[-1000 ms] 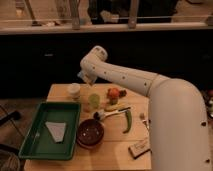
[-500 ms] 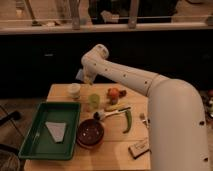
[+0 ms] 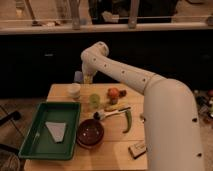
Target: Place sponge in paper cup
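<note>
The claw [image 3: 88, 78] hung over the back edge of the table [image 3: 100, 159], left of centre, at the end of the big white arm [image 3: 150, 95] that reached across from the right. I could not tell how far open it was; a bit of blue, most likely the sponge [image 3: 78, 76], showed just beside it on the left, and whether the claw had hold of it I could not tell either. The paper cup [image 3: 74, 90] stood just in front of and a little left of the claw, near the table's back corner.

By my reckoning the job was at the carry or the grasp. The sponge was not in the cup. The next move called for bringing the claw over the cup's rim, lowering a little, then letting go so the soft pad dropped inside and did not catch on the edge or tip the light cup.

Largest first, the rest: the green tray [image 3: 35, 145] with a grey cloth [image 3: 56, 132] in it, the red bowl [image 3: 90, 133], a green pepper [image 3: 127, 121], the yellow-green cup [image 3: 94, 100], an orange fruit [image 3: 114, 93], and a tan-and-black block [image 3: 137, 149] near the front edge.

I could read no brand, label or writing on anything.
</note>
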Robot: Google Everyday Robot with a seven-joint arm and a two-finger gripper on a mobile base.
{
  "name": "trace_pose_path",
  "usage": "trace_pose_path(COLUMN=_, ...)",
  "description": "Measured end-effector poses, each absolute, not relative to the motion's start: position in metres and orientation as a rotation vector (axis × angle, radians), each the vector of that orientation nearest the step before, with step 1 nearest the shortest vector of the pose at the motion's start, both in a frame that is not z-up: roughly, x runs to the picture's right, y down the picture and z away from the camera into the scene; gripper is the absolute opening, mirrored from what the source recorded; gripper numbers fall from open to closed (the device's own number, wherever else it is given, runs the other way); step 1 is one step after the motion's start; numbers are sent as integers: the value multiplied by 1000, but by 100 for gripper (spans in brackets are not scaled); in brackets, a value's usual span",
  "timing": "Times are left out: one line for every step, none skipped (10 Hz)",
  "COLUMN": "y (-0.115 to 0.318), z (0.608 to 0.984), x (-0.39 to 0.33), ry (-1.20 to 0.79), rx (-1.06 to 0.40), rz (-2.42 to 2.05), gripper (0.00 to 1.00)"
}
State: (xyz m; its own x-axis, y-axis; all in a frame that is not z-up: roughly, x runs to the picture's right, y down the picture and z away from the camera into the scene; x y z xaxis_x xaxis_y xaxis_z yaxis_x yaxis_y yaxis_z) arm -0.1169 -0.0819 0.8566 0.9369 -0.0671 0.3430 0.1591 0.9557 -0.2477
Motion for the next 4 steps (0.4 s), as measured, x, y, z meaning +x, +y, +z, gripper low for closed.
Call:
trace_pose_path(y=-78, z=856, x=-125, ry=-356, rx=-297, rz=-176, gripper=0)
trace_pose_path(y=-77, z=856, x=-130, ry=-367, rx=-311, rz=-218, gripper=0)
trace_pose_path(y=-73, z=856, x=-138, ry=-381, rx=-335, rz=-276, gripper=0)
trace_pose_path(y=-71, z=857, x=-145, ry=-391, rx=-356, rz=-321, gripper=0)
